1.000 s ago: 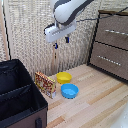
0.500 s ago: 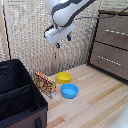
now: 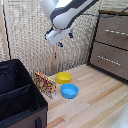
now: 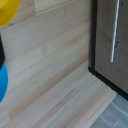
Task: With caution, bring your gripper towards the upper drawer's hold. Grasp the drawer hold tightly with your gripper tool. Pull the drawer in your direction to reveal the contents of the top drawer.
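Note:
In the exterior view my gripper [image 3: 65, 39] hangs high over the wooden table top, at the end of the white-grey arm. Its dark blue fingertips [image 3: 60, 44] stand apart with nothing between them. The top drawer [image 3: 113, 24] is a dark brown front at the exterior view's right, shut, with the slim silver drawer hold [image 3: 117, 32] across it. The gripper is well short of that hold, off to its left. The wrist view shows a brown drawer front [image 4: 105, 45] with a silver bar handle [image 4: 115, 30]; I cannot tell which drawer it is. One fingertip shows at the left edge there.
A lower drawer [image 3: 109, 66] with its own handle [image 3: 107, 59] sits under the top one. A yellow bowl [image 3: 63, 77], a blue bowl [image 3: 69, 90] and a patterned box [image 3: 45, 84] lie on the table top below the gripper. A black fabric case [image 3: 17, 97] fills the near left.
The gripper has drifted a little toward the exterior view's right, toward the drawers. Its fingers stay apart, and the bowls, box and case have not moved.

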{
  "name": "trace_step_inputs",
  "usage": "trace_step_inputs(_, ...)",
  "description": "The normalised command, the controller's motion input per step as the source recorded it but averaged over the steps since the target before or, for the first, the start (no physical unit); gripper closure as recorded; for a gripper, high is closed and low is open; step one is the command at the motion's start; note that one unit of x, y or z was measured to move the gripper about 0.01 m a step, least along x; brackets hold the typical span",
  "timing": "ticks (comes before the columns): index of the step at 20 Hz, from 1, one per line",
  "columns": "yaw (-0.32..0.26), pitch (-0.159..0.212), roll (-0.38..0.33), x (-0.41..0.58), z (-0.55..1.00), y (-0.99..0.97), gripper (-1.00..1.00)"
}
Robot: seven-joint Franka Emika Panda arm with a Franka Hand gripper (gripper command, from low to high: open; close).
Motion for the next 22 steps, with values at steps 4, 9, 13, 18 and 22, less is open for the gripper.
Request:
trace_step_inputs(4, 0.012, 0.032, -0.299, 0.349, 0.39, 0.09, -1.00)
trace_step_inputs(9, 0.002, 0.039, -0.296, 0.365, 0.39, 0.08, -1.00)
trace_step_inputs(13, 0.055, 0.041, -0.369, 0.107, 0.07, -0.03, -1.00)
trace_step_inputs(18, 0.139, -0.021, -0.342, -0.219, 0.03, -0.29, -1.00)
trace_step_inputs(22, 0.090, -0.005, -0.272, -0.466, 0.30, -0.40, -1.00)
